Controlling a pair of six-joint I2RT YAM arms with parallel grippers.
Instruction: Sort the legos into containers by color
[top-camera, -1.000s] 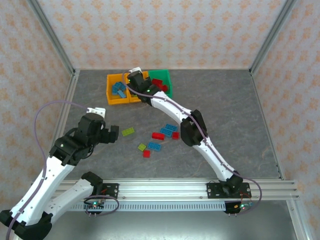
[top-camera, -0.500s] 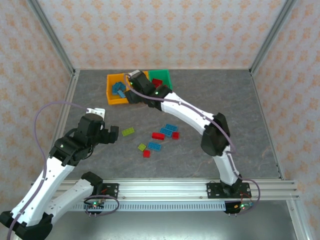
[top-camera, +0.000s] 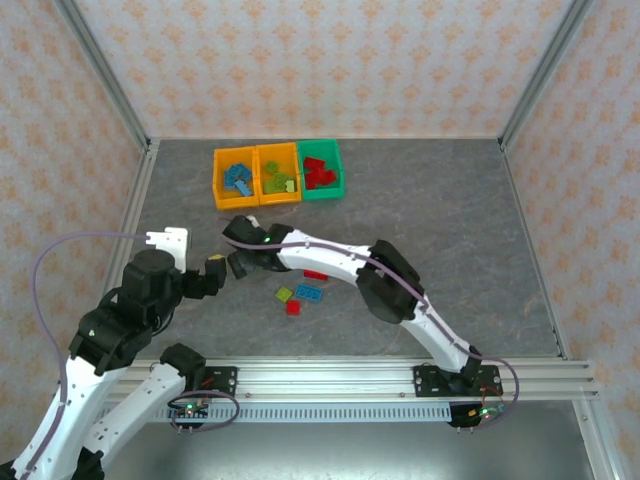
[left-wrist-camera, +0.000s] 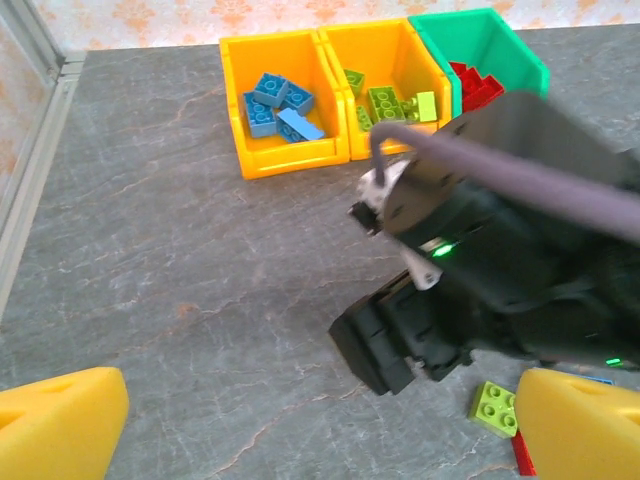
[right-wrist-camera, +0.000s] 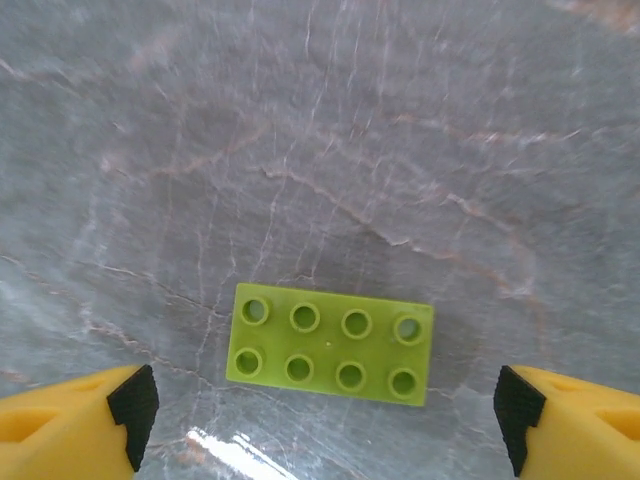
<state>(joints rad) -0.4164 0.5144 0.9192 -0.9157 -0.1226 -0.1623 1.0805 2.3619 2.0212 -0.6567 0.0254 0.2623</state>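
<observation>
A lime green lego (right-wrist-camera: 330, 343) with eight studs lies flat on the table. My right gripper (right-wrist-camera: 322, 408) hangs open above it, one fingertip past each short end, touching nothing. From above, that gripper (top-camera: 243, 262) covers the brick. My left gripper (top-camera: 214, 274) stands open and empty just to its left, facing the right gripper's black body (left-wrist-camera: 420, 340). Loose legos remain: small lime (top-camera: 284, 295), blue (top-camera: 308, 292), red (top-camera: 293, 307). The containers stand at the back: orange-yellow with blue bricks (top-camera: 219, 180), orange-yellow with lime bricks (top-camera: 260, 170), green with red bricks (top-camera: 336, 172).
The right arm (top-camera: 330, 262) stretches across the middle of the table over the loose bricks, hiding part of a red one (top-camera: 316, 274). Metal frame rails (top-camera: 135, 215) run along the table's edges. Bare grey table (top-camera: 450, 230) lies to the right.
My right arm swung back from the bins to the lime brick near the left gripper, and its jaws spread wider. The left arm moved only a little.
</observation>
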